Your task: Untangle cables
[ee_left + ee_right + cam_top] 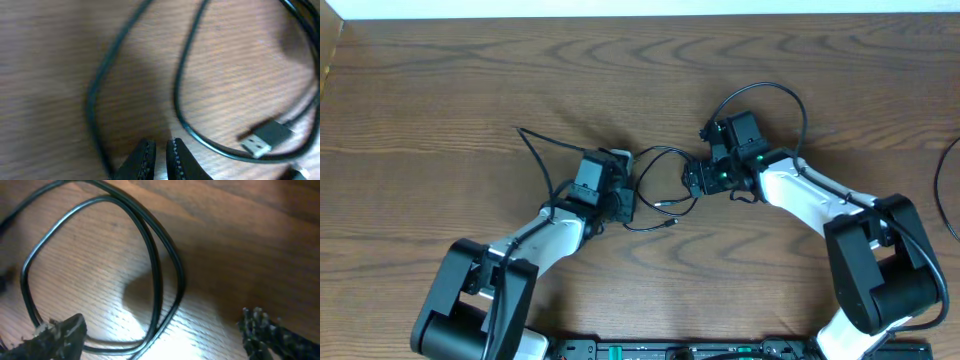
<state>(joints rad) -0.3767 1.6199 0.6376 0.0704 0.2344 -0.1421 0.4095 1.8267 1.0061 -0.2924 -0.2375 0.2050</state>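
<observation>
A thin black cable [658,153] lies in loops on the wooden table between my two grippers. Its small plug ends lie at the front of the loops [672,222]. My left gripper [627,195] sits at the loops' left side. In the left wrist view its fingers [160,150] are nearly together with nothing between them, and the black cable [180,95] and a USB plug [262,141] lie ahead. My right gripper [692,180] is at the loops' right side. Its fingers [165,335] are wide apart over a double black loop [155,280]. No white cable shows clearly.
A thin black strand [535,145] runs back and left from the left arm. A thicker black cable [790,95] arcs over the right arm. Another dark cable [942,190] curves at the right edge. The table's far edge [640,12] is at the top.
</observation>
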